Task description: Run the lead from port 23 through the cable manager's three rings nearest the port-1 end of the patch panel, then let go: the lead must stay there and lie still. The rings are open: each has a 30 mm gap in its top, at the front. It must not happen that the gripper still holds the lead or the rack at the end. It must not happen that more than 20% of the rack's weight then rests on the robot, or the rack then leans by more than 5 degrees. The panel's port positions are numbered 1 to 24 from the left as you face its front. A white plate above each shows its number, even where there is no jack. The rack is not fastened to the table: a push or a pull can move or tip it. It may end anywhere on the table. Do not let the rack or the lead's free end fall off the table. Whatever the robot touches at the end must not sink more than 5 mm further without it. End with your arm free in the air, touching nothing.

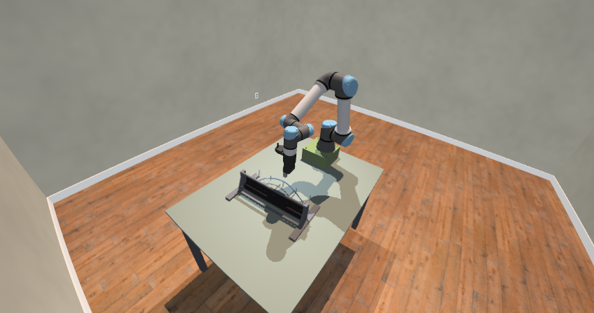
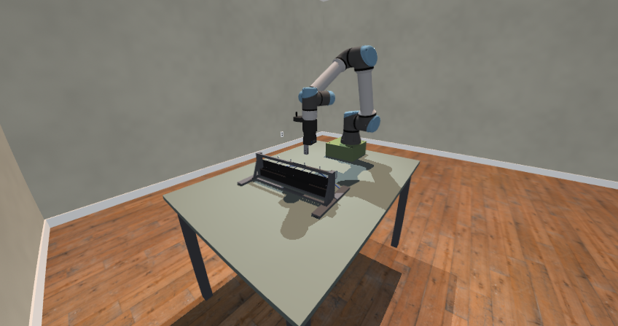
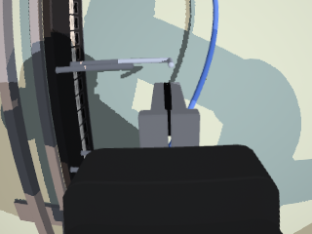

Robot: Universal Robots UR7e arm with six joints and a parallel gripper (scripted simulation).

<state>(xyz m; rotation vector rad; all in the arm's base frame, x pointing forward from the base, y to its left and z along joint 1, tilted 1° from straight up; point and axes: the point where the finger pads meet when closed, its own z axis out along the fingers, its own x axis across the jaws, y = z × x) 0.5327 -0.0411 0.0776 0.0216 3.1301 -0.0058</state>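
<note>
The near part of the counter (image 1: 225, 234) (image 2: 243, 235) carries a patch of the arm's shadow. Behind that, the rack (image 1: 303, 216) (image 2: 331, 188) stands upright on its two feet, running from the left, farther back, to the right, nearer. On its far side the blue lead (image 1: 290, 188) (image 3: 214, 29) bows away in a long arc and comes back toward the rack's right end. In the wrist view it runs outside the tip of one manager ring (image 3: 141, 60), apart from it; its passage at the other rings is too small to tell. The fingers (image 1: 285, 175) (image 2: 306, 152) point down beyond the rack, clenched together on nothing, and the lead passes beneath them. Farther back, the arm stands on a green block (image 1: 312, 158) (image 2: 338, 150).
</note>
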